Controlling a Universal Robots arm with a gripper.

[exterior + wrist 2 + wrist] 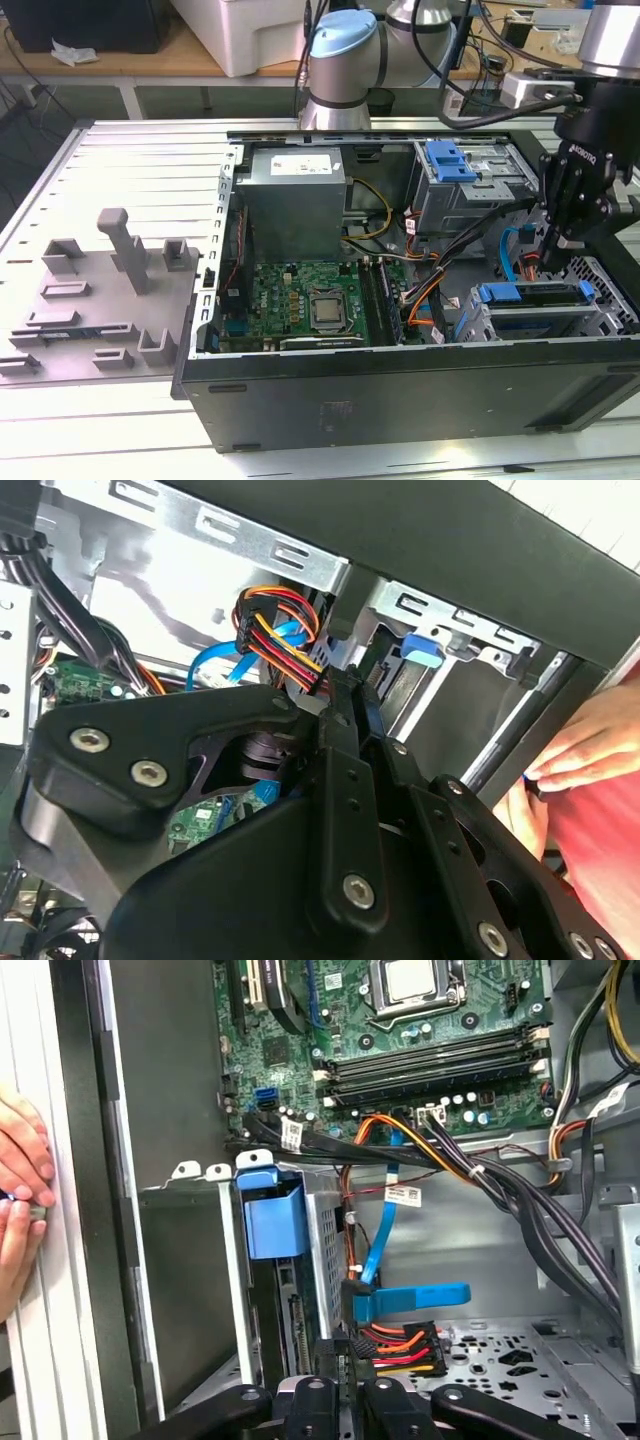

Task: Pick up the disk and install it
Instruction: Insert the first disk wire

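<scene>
The gripper (557, 243), its fingers squeezed close together, is hanging just above the drive cage (472, 322). The disk (532, 296) is sitting inside that cage, and wires (400, 1340) are crowding right beside it.

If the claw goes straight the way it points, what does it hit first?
Probably the red-orange-yellow cable bundle just ahead of the claw, beside the blue cable; depth is hard to judge.
</scene>
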